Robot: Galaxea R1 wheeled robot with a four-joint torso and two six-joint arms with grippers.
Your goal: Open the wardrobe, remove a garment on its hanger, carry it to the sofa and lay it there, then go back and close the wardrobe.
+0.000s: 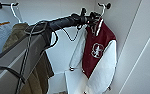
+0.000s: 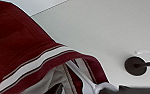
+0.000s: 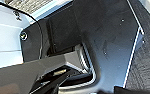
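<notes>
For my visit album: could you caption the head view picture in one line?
Left arm's tool reaching the hanger of a maroon jacket inside the open wardrobe, beside an olive coat.

Grey boxy left arm [image 1: 21, 55] with black cables and black wrist.

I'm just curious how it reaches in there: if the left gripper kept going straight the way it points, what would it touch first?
Most likely the hanger at the collar of the maroon jacket; the left gripper looks about level with it already, though depth is hard to judge.
</notes>
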